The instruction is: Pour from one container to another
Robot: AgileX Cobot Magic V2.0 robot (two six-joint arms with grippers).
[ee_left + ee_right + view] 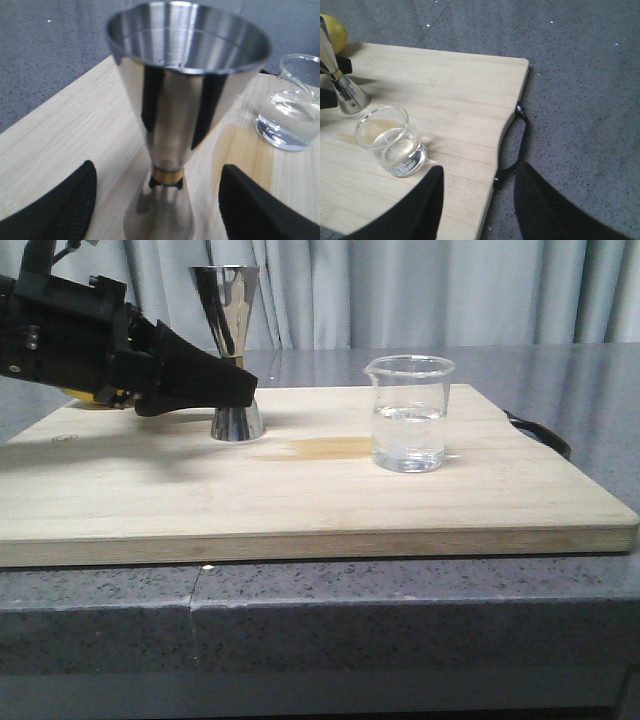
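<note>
Two containers stand upright on a pale wooden cutting board (300, 490). The small clear glass beaker with a pour spout (408, 412) holds clear liquid to about half its height, near the board's right edge. The tall shiny steel hourglass jigger with a thin gold waist band (232, 350) stands toward the back left; its upper cup looks empty. The left gripper (160, 192) straddles its waist, fingers apart. The right gripper (477, 200) hangs spread over the board's handle edge. The board lies on a speckled grey countertop (400, 590); grey curtains (420, 290) hang behind.
</note>
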